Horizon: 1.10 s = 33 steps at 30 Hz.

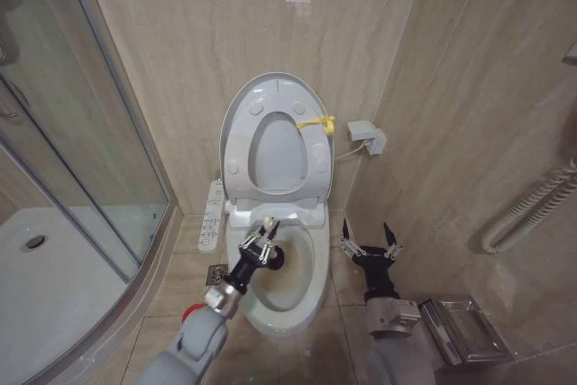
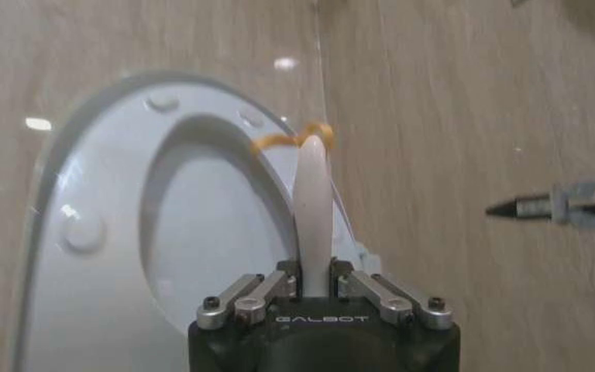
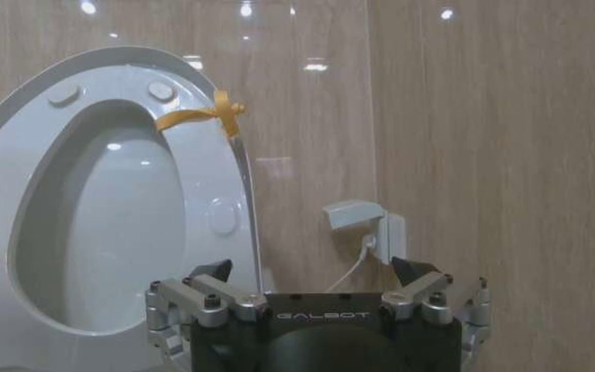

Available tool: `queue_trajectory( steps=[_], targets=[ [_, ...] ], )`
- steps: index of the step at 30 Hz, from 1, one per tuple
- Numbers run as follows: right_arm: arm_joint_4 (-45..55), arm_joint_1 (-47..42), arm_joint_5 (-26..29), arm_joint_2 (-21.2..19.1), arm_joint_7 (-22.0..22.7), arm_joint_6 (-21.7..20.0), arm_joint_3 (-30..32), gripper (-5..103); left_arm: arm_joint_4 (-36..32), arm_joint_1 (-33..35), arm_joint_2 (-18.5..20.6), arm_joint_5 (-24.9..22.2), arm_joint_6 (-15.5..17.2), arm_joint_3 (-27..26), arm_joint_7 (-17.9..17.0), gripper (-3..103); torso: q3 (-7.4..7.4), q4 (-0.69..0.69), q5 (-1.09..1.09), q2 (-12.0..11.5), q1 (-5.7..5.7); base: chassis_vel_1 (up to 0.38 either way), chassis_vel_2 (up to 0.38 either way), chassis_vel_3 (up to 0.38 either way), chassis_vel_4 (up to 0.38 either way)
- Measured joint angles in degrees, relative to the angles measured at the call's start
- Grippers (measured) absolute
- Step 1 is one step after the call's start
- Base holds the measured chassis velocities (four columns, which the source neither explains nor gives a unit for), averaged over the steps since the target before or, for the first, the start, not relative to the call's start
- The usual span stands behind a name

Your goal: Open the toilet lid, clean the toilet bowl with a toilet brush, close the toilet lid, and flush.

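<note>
Head view: the left hand [image 1: 263, 242] clamps the toilet brush [image 2: 313, 225] over the toilet bowl [image 1: 302, 299]. The right hand [image 1: 371, 242] waits wide open. A loose pinch (thin handle) could drop it.

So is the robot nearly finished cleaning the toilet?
Not yet. The toilet lid is already up. The left claw holds the toilet brush over the stained toilet bowl; the right claw waits open beside it. Closing the lid and flushing remain.
</note>
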Motion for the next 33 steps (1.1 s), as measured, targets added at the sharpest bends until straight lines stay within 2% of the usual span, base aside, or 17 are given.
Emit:
queue_trajectory(
  steps=[2, 4, 10, 17, 23, 25, 33],
  targets=[
    [0.0, 0.0, 0.0, 0.0, 0.0, 0.0, 0.0, 100, -2.9, 1.5, 1.6, 0.0, 0.6, -1.1, -0.8, 17, 0.0, -0.01, 0.0, 0.0, 0.0, 0.0, 0.0, 0.0, 0.0],
    [0.0, 0.0, 0.0, 0.0, 0.0, 0.0, 0.0, 100, -11.0, 8.3, 4.5, -0.3, 2.3, -6.2, -3.6, 17, 0.0, -0.01, 0.0, 0.0, 0.0, 0.0, 0.0, 0.0, 0.0],
    [0.0, 0.0, 0.0, 0.0, 0.0, 0.0, 0.0, 100, -15.6, 14.3, 4.5, -0.2, 2.6, -12.2, -4.7, 17, 0.0, -0.01, 0.0, 0.0, 0.0, 0.0, 0.0, 0.0, 0.0],
    [0.0, 0.0, 0.0, 0.0, 0.0, 0.0, 0.0, 100, -20.0, 22.6, 3.8, -0.4, 1.3, -20.3, -5.0, 17, 0.0, -0.01, 0.01, 0.0, 0.0, 0.0, 0.0, 0.0, 0.0],
    [0.0, 0.0, 0.0, 0.0, 0.0, 0.0, 0.0, 100, -21.4, 28.0, 2.1, -1.2, 0.0, -25.7, -5.5, 17, 0.0, 0.0, 0.01, 0.0, 0.0, 0.0, 0.0, 0.0, 0.0],
    [0.0, 0.0, 0.0, 0.0, 0.0, 0.0, 0.0, 100, -20.9, 30.2, 1.8, -1.3, -1.6, -28.2, -5.9, 17, 0.0, -0.01, 0.01, 0.0, 0.0, 0.0, 0.0, 0.0, 0.0],
    [0.0, 0.0, 0.0, 0.0, 0.0, 0.0, 0.0, 100, -16.3, 31.2, 0.6, -1.3, -4.4, -31.0, -8.2, 17, 0.0, -0.01, 0.01, 0.0, 0.0, 0.0, 0.0, 0.0, 0.0]
  ],
)
